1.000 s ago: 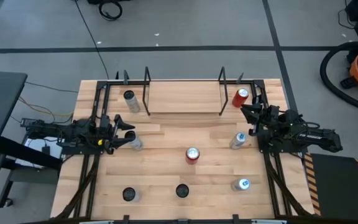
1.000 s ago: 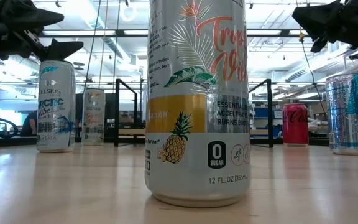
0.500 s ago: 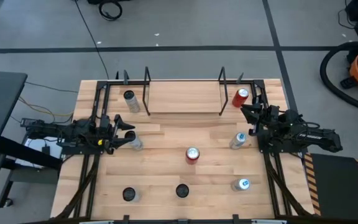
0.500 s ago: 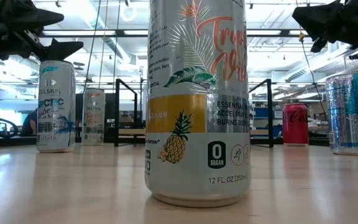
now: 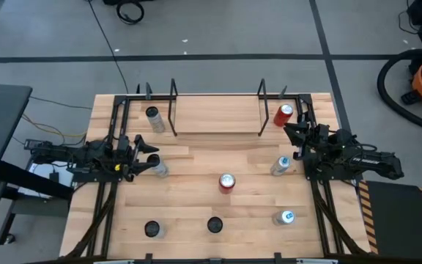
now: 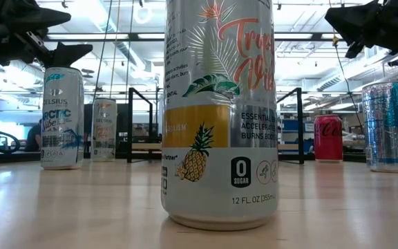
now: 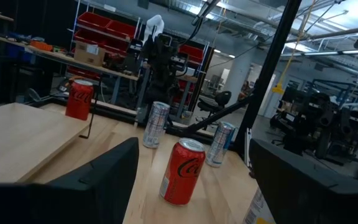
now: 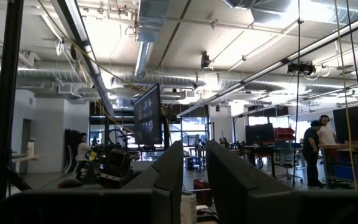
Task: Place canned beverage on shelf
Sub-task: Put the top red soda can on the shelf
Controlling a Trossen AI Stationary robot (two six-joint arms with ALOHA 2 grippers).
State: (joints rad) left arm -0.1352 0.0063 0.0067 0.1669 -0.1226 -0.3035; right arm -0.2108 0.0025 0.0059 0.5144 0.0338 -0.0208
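The shelf point(image 5: 217, 116) stands at the table's far middle, a light wood board between two black end frames; nothing stands on it. Several cans stand upright on their bases on the table. A red can point(image 5: 227, 182) is at the centre, a silver can point(image 5: 158, 167) by the left arm, a silver-blue can point(image 5: 281, 166) by the right arm. My left gripper point(image 5: 151, 155) hovers open at the table's left side, beside the silver can and clear of it. In the left wrist view the red can point(image 7: 181, 172) shows beyond its fingers. My right gripper point(image 5: 293, 134) hangs partly open at the right side, holding nothing.
A silver can point(image 5: 153, 119) stands left of the shelf and a red one point(image 5: 284, 114) right of it. Near the front edge stand two dark-topped cans point(image 5: 152, 229) point(image 5: 215, 224) and a blue one point(image 5: 285, 218). The pineapple-printed can point(image 6: 220, 111) fills the low view.
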